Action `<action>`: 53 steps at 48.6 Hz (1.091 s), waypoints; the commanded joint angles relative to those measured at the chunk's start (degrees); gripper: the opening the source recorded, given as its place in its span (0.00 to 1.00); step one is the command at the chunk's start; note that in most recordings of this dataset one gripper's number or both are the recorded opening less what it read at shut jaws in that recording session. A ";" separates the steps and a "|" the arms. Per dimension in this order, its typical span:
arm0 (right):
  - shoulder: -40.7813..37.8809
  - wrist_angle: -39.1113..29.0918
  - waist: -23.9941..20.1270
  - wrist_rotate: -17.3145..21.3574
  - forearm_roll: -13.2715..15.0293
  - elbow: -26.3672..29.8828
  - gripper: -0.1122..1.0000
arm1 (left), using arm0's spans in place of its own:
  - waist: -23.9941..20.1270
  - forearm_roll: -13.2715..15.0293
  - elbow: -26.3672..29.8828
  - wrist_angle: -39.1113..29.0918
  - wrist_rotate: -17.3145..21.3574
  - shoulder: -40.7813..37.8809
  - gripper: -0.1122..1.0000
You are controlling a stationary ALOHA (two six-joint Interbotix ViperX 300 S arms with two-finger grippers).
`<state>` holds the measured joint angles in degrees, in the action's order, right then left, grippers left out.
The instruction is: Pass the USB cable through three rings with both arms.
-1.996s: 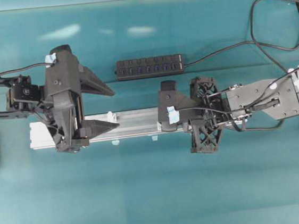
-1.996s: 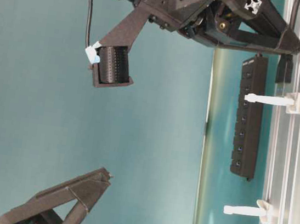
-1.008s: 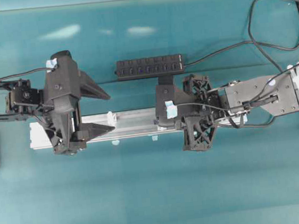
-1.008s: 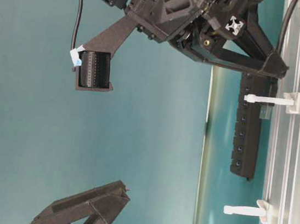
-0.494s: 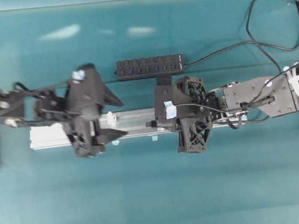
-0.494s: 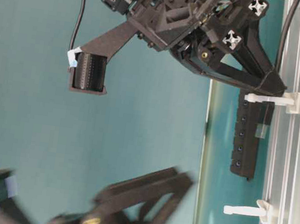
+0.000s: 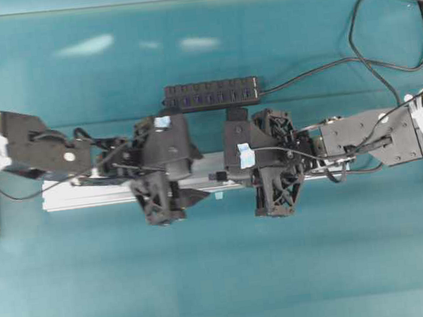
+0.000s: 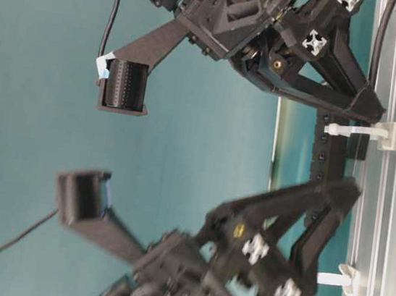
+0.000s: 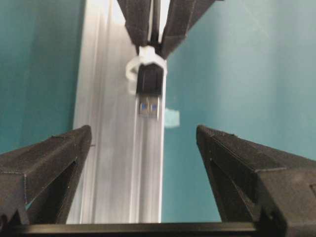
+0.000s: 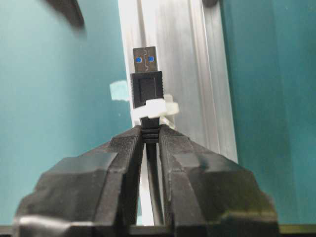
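The USB cable's plug [image 10: 146,79] pokes through a white ring [image 10: 154,109] on the silver rail [image 10: 187,74]. My right gripper [image 10: 150,132] is shut on the cable just behind that ring. In the left wrist view the same plug [image 9: 149,94] faces me through the ring [image 9: 132,70], its metal end free. My left gripper [image 9: 143,131] is wide open, with nothing between its fingers, a short way from the plug's tip. From overhead, the left gripper [image 7: 197,175] and right gripper [image 7: 222,175] meet near the rail's middle. A second ring [image 8: 337,279] stands further along, untouched.
The black multi-port hub [image 7: 211,95] lies behind the rail, and its cable [image 7: 323,67] loops off to the right. Pale blue tape tabs [image 7: 218,195] sit on the cloth along the rail's front edge. Teal cloth [image 7: 224,278] covers the table in front.
My left arm has swung right along the rail, open all the while, and now faces the plug. My right gripper has edged left, bringing the plug through the ring.
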<state>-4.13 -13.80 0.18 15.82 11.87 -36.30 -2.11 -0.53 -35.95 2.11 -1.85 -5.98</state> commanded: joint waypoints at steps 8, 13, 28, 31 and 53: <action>0.79 1.85 -0.18 0.18 -0.18 0.35 0.05 | 0.00 -0.09 2.29 0.62 -0.09 -2.20 0.95; 0.79 2.11 -0.18 0.18 -0.18 0.35 0.05 | -0.18 -0.09 2.64 0.97 -0.09 -2.64 0.95; 0.79 2.20 -0.18 0.26 -0.26 0.44 0.05 | -0.44 -0.09 3.43 1.67 -0.44 -3.69 0.94; 0.79 2.20 -0.18 0.26 -0.26 0.44 0.05 | -0.53 -0.09 3.43 1.67 -0.44 -3.96 0.93; 0.79 2.20 -0.26 0.26 -0.44 0.44 0.05 | -0.44 -0.09 3.87 1.67 0.70 -4.31 0.52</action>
<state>-4.13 -12.22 0.18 15.91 11.60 -36.30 -2.72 -0.62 -33.05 3.34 -1.41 -10.46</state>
